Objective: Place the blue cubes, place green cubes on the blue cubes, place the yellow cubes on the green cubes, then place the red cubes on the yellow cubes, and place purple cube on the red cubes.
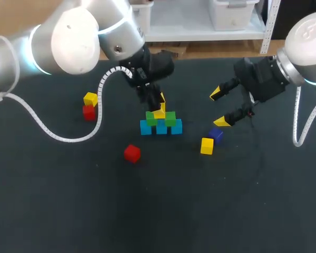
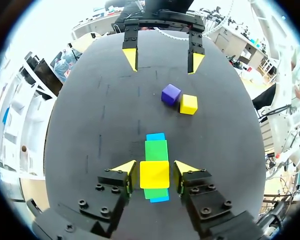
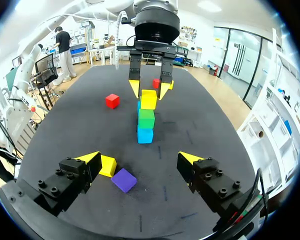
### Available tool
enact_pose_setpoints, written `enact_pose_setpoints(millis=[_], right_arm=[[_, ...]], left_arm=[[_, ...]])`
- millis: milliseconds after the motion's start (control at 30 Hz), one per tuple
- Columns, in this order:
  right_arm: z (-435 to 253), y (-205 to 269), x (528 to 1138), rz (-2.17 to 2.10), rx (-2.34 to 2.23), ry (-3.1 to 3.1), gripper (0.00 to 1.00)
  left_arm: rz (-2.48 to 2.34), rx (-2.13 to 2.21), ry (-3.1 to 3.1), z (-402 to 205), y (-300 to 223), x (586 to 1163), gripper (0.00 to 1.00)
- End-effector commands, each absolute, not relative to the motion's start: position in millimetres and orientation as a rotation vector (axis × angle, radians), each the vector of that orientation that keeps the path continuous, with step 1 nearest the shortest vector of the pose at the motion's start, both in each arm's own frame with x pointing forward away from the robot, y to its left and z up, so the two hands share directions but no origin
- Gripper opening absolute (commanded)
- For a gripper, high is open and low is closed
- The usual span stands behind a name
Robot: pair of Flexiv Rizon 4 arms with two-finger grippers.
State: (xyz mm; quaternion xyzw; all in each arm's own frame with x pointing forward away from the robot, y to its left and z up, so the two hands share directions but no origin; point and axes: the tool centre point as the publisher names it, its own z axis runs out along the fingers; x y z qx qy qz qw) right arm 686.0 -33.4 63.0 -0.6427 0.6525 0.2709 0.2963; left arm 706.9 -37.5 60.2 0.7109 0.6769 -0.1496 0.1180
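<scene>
My left hand (image 2: 154,167) is over the little pile in the middle of the bench (image 1: 200,211). It is opening around a yellow cube (image 2: 154,174), with one finger on each side of it. That cube is at the very top of the pile and looks to rest on the green cubes (image 1: 170,118), but I cannot be sure it is all the way down. Under the green ones are the blue cubes (image 1: 161,128), three in a row, flat on the bench. My right hand (image 1: 218,108) hangs off to the right of the pile. Its fingers are spread wide and there is nothing between them. Near it, a bit closer to me, lies the purple cube (image 1: 216,135). A second yellow cube (image 1: 207,146) sits just beside the purple one, so close that they may be touching. One red cube (image 1: 131,153) lies alone in front of the pile, to its left. Far out on the left side there is a third yellow cube (image 1: 90,98) with another red cube (image 1: 88,112) right next to it.
</scene>
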Motion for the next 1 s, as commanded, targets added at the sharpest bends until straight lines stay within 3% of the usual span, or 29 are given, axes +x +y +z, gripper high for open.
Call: enact_pose_setpoints(millis=[33,67,133,167,1000], right_arm=[[62.6,-33.4,686.1,0.722,-1.708,1.733,1.0],[62.6,-33.4,686.1,0.722,-1.708,1.733,1.0],[62.6,-33.4,686.1,0.722,-1.708,1.733,1.0],[62.6,-33.4,686.1,0.722,-1.708,1.733,1.0],[62.6,-33.4,686.1,0.722,-1.708,1.733,1.0]], left_arm=[[-0.441,2.086,1.979,60.5,-38.2,709.3,0.63],[-0.441,2.086,1.978,60.6,-38.1,709.3,0.65],[-0.44,2.083,1.976,62.0,-37.6,709.4,0.94],[-0.441,2.081,1.975,62.8,-37.3,709.5,1.0],[-0.423,1.799,1.999,111.7,26.7,691.0,1.0]])
